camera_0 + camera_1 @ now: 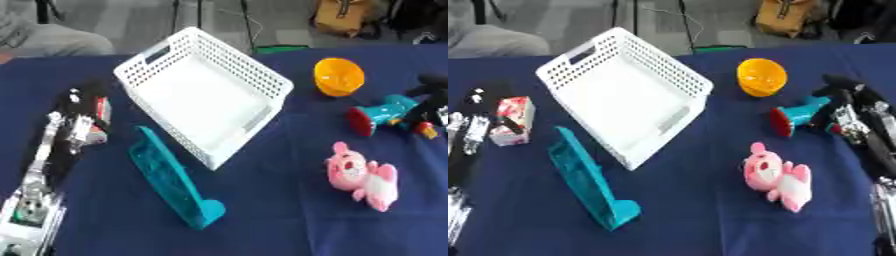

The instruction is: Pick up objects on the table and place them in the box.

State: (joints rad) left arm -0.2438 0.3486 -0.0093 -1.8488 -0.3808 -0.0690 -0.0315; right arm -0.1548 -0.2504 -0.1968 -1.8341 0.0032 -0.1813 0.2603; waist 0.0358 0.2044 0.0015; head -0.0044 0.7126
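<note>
Although the white box [206, 95] sat empty at centre, nothing had been placed. The left hand [479, 125] was by a red-and-white carton [514, 120] at left; the right hand [842, 107] gripped a teal toy [802, 114]. The orange bowl [761, 76], pink plush [776, 176] and teal holder [588, 180] remained on the table [693, 215].

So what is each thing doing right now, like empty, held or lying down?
White basket: empty, tilted.
Small red and white box: on the table, by the left hand.
Teal and red toy: on its side, right hand curled around it.
Orange bowl: upright.
Pink plush: lying down.
Teal holder: lying flat.
</note>
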